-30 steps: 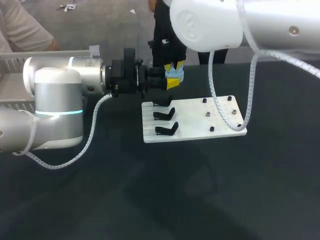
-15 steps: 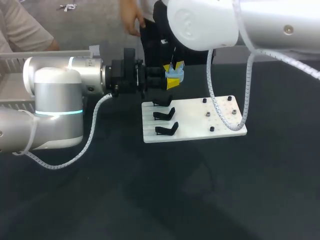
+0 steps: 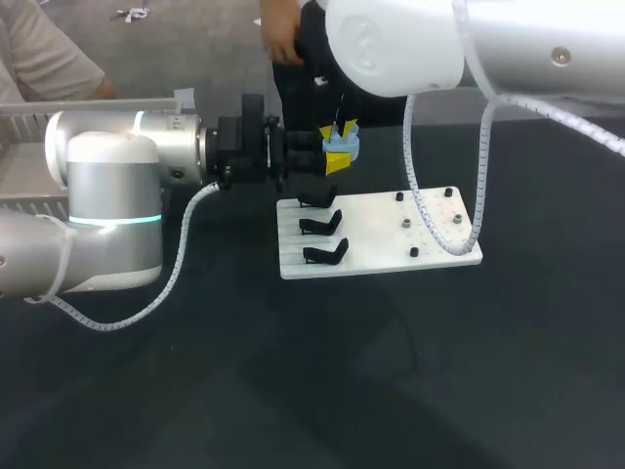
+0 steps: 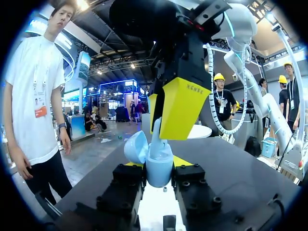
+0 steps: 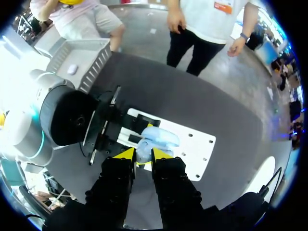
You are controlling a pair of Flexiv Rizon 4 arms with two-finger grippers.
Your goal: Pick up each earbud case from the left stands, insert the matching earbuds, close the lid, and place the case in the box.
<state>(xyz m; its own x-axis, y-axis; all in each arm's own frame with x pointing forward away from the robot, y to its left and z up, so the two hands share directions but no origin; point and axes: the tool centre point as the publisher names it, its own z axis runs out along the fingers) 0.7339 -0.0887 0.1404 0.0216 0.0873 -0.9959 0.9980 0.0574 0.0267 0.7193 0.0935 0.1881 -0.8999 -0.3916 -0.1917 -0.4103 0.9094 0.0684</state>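
Reaching in level from the left side, the left arm point(image 3: 117, 166) lies stretched flat above the dark table point(image 3: 293, 391), wrist horizontal. The left gripper point(image 3: 335, 159) points toward the middle, just past the far corner of the white board point(image 3: 391, 239). And there's the catch: the pale blue earbud case point(image 3: 343, 147) is clamped between its two fingers, one on each side. The body stands upright and the lid point(image 4: 136, 147) is swung open to one side.

Over to the right arm point(image 3: 410, 49): it comes in high from the far right and bends steeply down. That sets the right gripper point(image 3: 338, 128) nose-down right over the open case, yellow tips just above its mouth. The left wrist view shows those tips drawn close, with a slim pale earbud point(image 4: 157, 131) nipped between them and its lower end at the case's opening. In the right wrist view the case sits directly ahead of the narrow gap.

Down on the board, three black stands point(image 3: 320, 226) sit in a row along its left edge, bare. Small dark pegs point(image 3: 403, 223) dot its right half. Off beyond the left arm sits the grey box point(image 5: 82, 55).
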